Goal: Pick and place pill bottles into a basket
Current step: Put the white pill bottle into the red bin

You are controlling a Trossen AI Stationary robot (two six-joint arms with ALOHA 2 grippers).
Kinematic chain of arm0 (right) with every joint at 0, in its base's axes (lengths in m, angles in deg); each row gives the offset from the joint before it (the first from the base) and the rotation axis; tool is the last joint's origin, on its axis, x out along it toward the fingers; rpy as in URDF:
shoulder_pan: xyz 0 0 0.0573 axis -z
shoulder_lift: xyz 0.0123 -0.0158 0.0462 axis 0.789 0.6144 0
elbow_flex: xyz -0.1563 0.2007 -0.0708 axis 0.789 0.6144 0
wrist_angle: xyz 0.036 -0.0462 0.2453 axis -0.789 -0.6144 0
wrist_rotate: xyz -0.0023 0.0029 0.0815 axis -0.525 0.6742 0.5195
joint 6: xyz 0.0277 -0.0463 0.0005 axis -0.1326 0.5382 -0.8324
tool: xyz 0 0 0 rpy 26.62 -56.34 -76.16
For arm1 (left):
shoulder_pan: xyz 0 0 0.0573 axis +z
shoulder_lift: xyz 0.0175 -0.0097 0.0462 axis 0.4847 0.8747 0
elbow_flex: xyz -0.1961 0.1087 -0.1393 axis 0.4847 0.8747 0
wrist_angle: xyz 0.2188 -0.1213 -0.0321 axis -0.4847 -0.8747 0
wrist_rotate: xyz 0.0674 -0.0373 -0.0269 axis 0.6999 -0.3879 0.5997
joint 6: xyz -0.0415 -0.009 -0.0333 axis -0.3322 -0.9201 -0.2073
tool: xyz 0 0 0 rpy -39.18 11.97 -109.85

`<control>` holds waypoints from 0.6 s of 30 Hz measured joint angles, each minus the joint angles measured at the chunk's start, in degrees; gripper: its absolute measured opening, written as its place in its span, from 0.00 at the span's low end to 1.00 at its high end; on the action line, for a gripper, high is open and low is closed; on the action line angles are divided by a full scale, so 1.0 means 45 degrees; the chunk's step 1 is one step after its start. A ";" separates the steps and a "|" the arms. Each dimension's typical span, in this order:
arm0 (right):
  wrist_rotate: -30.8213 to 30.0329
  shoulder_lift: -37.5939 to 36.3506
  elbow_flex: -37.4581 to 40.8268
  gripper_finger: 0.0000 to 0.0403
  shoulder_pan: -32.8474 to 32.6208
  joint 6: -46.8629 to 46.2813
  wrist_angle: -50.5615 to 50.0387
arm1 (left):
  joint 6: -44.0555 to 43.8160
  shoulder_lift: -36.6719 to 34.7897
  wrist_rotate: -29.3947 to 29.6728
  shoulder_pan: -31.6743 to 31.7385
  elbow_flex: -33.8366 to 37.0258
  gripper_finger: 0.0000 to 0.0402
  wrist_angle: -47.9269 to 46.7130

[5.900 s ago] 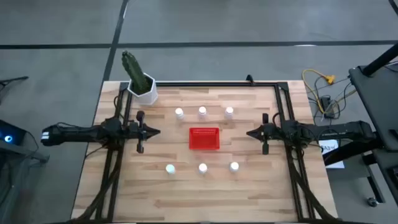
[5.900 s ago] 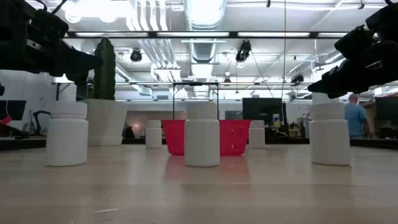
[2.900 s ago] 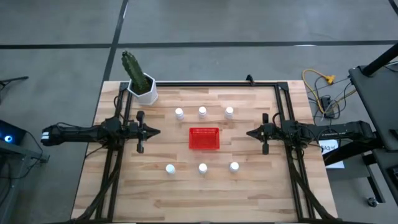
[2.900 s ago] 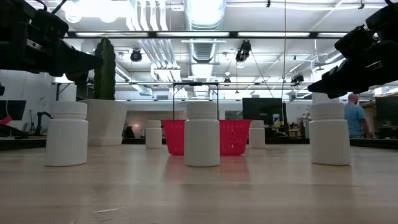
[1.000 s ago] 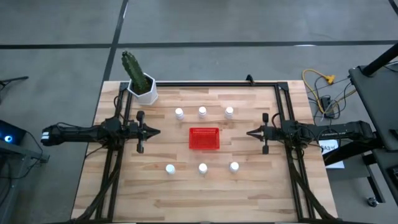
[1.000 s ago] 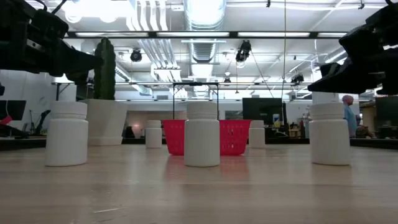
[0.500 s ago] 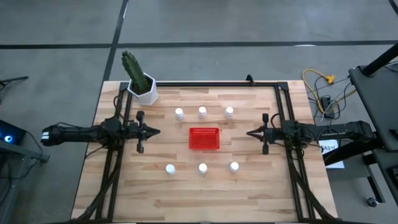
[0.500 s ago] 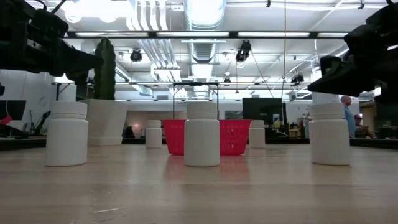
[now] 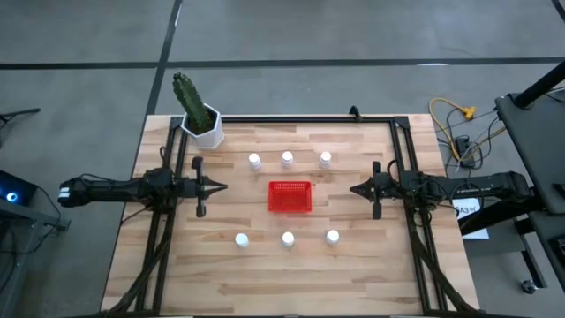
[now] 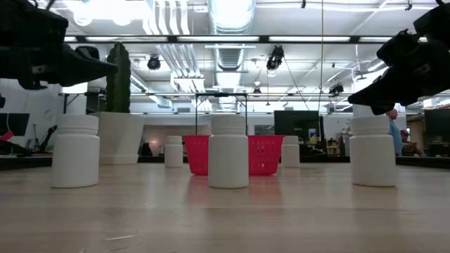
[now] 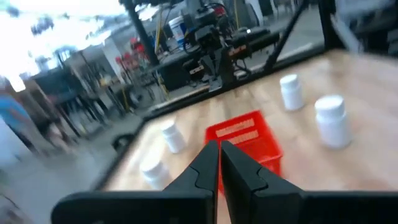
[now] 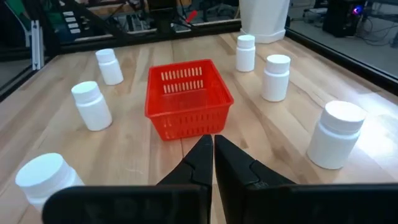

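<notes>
The red basket [image 9: 290, 196] stands at the table's middle. Six white pill bottles stand upright on their bases: three in a far row [image 9: 254, 162] [image 9: 287, 159] [image 9: 325, 159] and three in a near row [image 9: 241, 239] [image 9: 287, 238] [image 9: 332, 237]. My left gripper [image 9: 222, 186] hovers left of the basket, pointing at it, shut and empty; its shut fingertips show in the left wrist view [image 11: 219, 146]. My right gripper [image 9: 353, 188] hovers right of the basket, pointing at it, shut and empty, as the right wrist view [image 12: 210, 140] shows. In the low view both grippers [image 10: 112, 68] [image 10: 351, 95] are well above the table.
A white hexagonal pot with a cactus [image 9: 203, 126] stands at the table's far left corner. Dark frame rails [image 9: 397, 150] run along the far, left and right sides. Bare wood [image 9: 287, 278] lies between the near bottle row and the near edge.
My left gripper has turned a little above the table in the last half second; its outline differs in the low view and its wrist view is blurred. My right gripper has rocked slightly and come back. The bottles and the basket have kept still.
</notes>
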 joint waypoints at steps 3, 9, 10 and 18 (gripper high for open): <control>-0.0006 0.0005 0.0003 0.02 0.0005 0.0169 0.0157 | 0.0599 0.0000 0.0000 -0.0002 0.0000 0.00 0.0002; -0.0003 0.0000 0.0005 0.02 0.0000 0.0755 0.1471 | 0.0633 -0.0001 -0.0005 -0.0002 0.0000 0.00 0.0017; -0.0005 0.0000 0.0005 0.02 0.0005 0.0707 0.1648 | 0.0629 -0.0004 -0.0006 -0.0005 0.0000 0.00 0.0017; 0.0000 -0.0039 0.0005 0.02 0.0000 0.0433 0.2395 | -0.1609 -0.0005 -0.0097 -0.0005 0.0000 0.00 0.0017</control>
